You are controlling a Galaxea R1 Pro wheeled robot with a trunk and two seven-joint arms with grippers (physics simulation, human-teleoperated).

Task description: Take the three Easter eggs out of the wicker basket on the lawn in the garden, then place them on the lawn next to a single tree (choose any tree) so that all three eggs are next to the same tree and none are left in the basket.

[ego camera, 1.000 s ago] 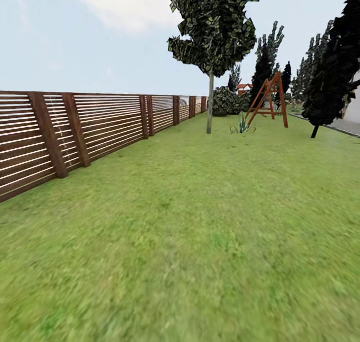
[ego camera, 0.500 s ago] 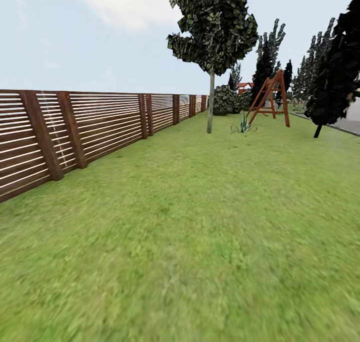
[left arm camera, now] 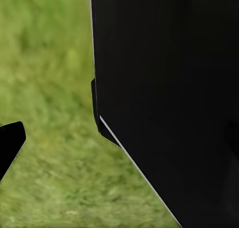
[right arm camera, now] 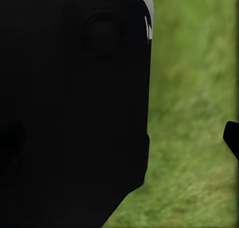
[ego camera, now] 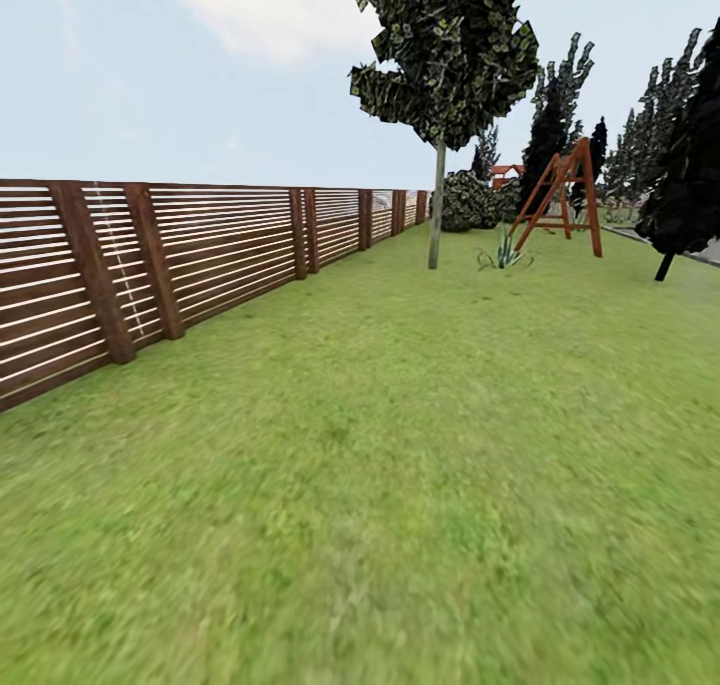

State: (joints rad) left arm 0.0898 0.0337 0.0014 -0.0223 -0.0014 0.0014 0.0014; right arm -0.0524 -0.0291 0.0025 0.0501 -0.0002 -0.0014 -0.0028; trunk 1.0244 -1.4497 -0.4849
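Camera panned slightly left, one lawn (ego camera: pixel 400 445), one pale-trunked tree (ego camera: pixel 436 215), one fence (ego camera: pixel 200 255), claw states unreadable

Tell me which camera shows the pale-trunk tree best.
The head view: the tree stands, trunk whole and crown cut off at the top, on the lawn by the fence. Both wrist views give blurred grass and dark robot bodywork, nothing of the tree.

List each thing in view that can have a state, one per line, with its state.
tree: upright, straight pale trunk, standing on the lawn near the fence.
fence: standing, unbroken along the left of the lawn.
swing frame: upright on the grass, right of the tree.
dark tree: trunk leaning, at the right edge.
spiky plant: low on the grass, between tree and swing frame.
lawn: flat grass.
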